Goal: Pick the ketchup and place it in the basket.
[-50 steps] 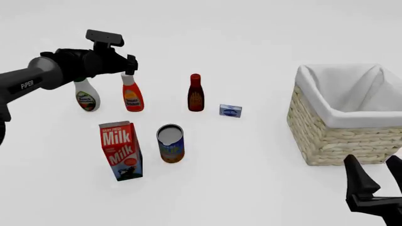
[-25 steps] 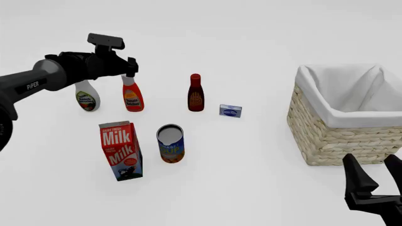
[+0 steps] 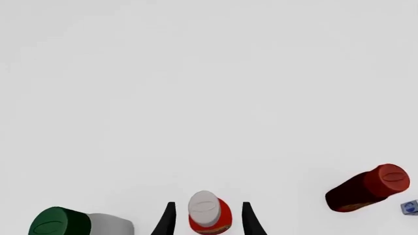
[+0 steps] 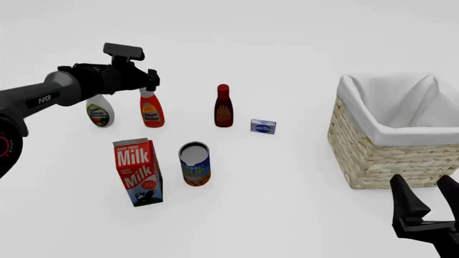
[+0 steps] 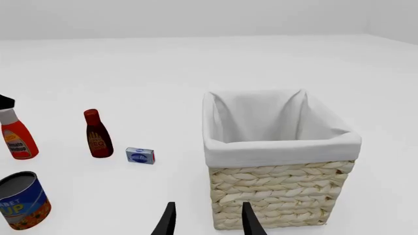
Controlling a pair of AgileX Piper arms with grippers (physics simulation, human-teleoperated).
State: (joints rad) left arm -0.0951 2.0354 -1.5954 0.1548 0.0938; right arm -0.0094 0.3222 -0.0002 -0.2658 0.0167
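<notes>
The right gripper [image 4: 424,207] was closest, at the lower right corner of the front view. Its two black fingers were spread apart with nothing between them. It hung low, just in front of the basket [image 4: 380,156].

The basket sat at the right side of the front view. It was a big woven box with a white cloth folded over its rim. In the right wrist view the basket [image 5: 274,196] filled the middle, and there was nothing inside but the cloth.

At the lower left of the front view stood a milk carton [image 4: 137,172]. A tin can [image 4: 194,164] stood just to the right of it.

Farther back was a row of small things. A little blue and white box [image 4: 263,127] lay near the middle. Left of it stood a dark red bottle [image 4: 223,106]. Left of that stood the ketchup [image 4: 150,109], upright on the table. A white bottle [image 4: 99,113] stood farthest left in the row.

The left gripper [image 4: 148,80] was at the upper left of the front view, right at the top of the ketchup. In the left wrist view its fingers [image 3: 166,223] were apart, one on each side of the white cap of the ketchup [image 3: 209,215], with small gaps showing. They were not squeezing it.
</notes>
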